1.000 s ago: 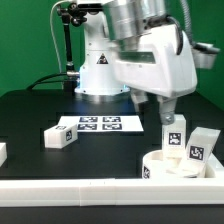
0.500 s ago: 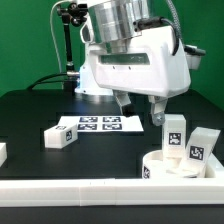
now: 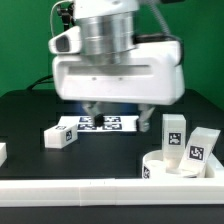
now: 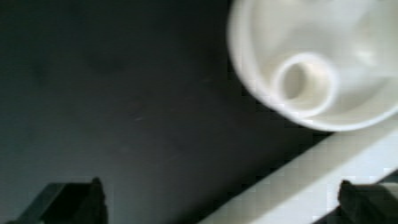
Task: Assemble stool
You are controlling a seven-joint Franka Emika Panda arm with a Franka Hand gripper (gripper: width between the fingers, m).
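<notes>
The round white seat (image 3: 172, 165) lies at the exterior view's lower right, by the front rail. Two white block legs stand upright at its far side, one (image 3: 174, 135) nearer the middle and one (image 3: 201, 146) further right. A third leg (image 3: 60, 137) lies flat on the black table left of the middle. A fourth (image 3: 3, 152) shows at the left edge. My gripper (image 3: 120, 115) hangs open and empty above the table's middle, left of the seat. In the wrist view the open gripper (image 4: 221, 205) is over bare table, with the seat (image 4: 347, 45) and its socket hole off to one side.
The marker board (image 3: 100, 123) lies flat behind the gripper. A long white border rail (image 3: 90, 190) runs along the table's front edge and crosses the wrist view (image 4: 329, 175) diagonally. The robot base and a black stand are at the back.
The gripper has moved from beside the upright legs to the exterior view's left and closer to the camera. It stays open and empty. The parts have not moved.
</notes>
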